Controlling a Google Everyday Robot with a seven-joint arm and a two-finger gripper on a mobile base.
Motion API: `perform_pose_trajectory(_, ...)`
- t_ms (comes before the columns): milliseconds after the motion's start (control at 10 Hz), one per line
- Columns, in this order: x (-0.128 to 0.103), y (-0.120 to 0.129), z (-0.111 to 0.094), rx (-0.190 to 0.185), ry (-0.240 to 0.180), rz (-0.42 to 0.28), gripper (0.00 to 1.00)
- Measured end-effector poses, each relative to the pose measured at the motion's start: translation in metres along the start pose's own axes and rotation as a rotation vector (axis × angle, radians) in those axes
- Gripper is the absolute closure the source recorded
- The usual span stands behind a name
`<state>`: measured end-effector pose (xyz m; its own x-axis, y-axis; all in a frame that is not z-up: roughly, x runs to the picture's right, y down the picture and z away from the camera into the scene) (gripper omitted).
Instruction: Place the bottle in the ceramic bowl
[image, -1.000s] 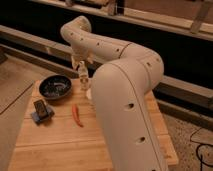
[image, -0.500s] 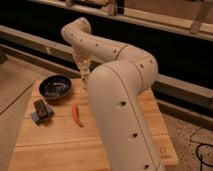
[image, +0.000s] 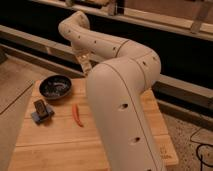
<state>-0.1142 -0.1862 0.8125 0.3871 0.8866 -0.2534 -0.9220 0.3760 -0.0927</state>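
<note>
Plainly the largest thing here is the robot's white arm (image: 125, 100). It rises to the right of the ceramic bowl (image: 42, 87), bends high over the far edge of the scene and comes down again toward the bowl's right side. Its bulk covers most of the right half of the wooden table (image: 60, 145).

The bowl is dark, round and shallow, with pale speckles inside. It stands on that table at the far left corner and nothing can be seen lying in it.

Nearer the camera than the bowl, and a little to its left, a small dark block (image: 41, 107) sits on a grey-blue base (image: 36, 118), apart from the bowl. A slim red chilli (image: 77, 115) lies flat on the wood, nearer the camera than the bowl and to its right, touching neither the bowl nor the block.

The gripper (image: 86, 65) hangs to the right of the bowl and slightly beyond it, pointing down, well apart from the rim. Its fingers are drawn together. The arm hides the space below them, so whether they clamp anything cannot be told. The bottle cannot be made out, and it is not in the bowl.
</note>
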Motion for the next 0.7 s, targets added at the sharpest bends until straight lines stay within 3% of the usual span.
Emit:
perform_pose_trajectory(400, -0.017, -0.003, -0.049, 0.02, -0.113, 0.001, 1.0)
perform_pose_trajectory(700, -0.034, 0.016, -0.113, 0.015, -0.237, -0.065, 1.0)
